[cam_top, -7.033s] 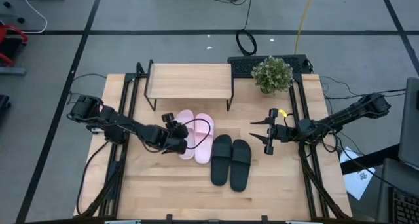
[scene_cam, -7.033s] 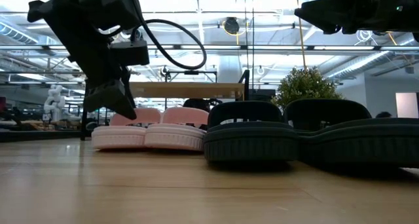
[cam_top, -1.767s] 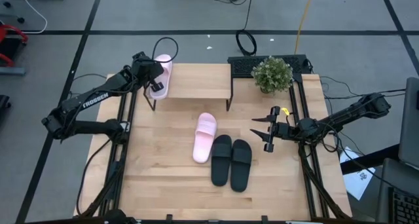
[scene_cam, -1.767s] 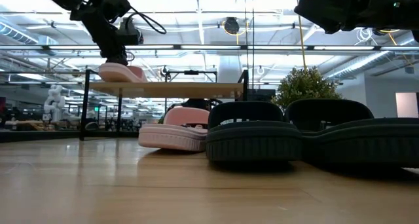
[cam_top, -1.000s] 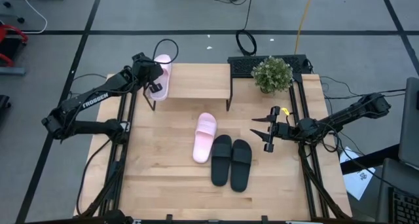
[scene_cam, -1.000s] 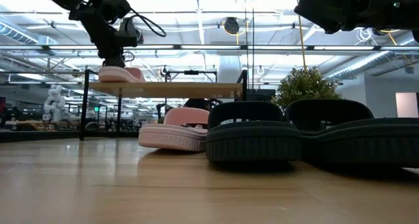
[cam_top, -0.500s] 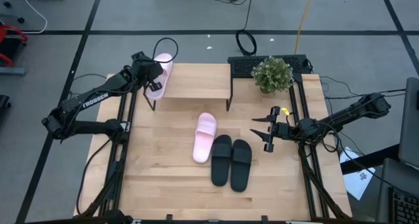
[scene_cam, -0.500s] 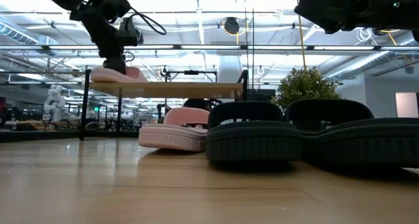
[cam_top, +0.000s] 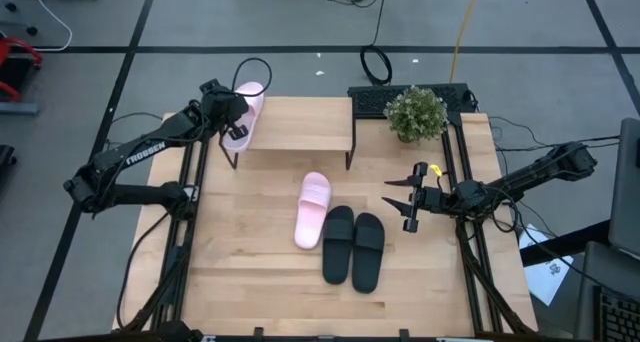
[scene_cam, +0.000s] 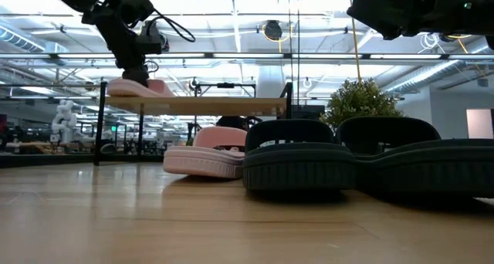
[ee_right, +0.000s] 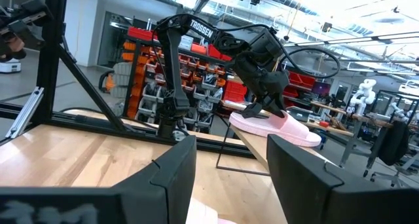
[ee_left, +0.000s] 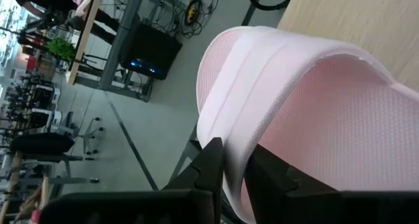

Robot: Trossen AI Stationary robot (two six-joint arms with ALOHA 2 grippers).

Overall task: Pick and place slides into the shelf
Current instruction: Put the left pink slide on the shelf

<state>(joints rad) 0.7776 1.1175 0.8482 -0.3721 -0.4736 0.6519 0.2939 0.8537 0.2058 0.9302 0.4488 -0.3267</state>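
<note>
Pink slide [cam_top: 247,116] lifted from table onto shelf [cam_top: 300,123], left gripper [cam_top: 235,130] clamped.

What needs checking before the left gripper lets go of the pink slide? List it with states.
1. Left gripper shut on the pink slide: ok, the left wrist view shows its fingers pinching the slide's edge.
2. Slide over the shelf top board: ok, at its left end.
3. Slide fully supported: not ok, it overhangs the board's back edge.
4. Slide resting flat on the board: cannot tell, the low view shows it at board level, contact unclear.
5. Right gripper clear of the shelf: ok, open and waiting beside the black slides.
6. Second pink slide on the table, waiting: ok.
</note>
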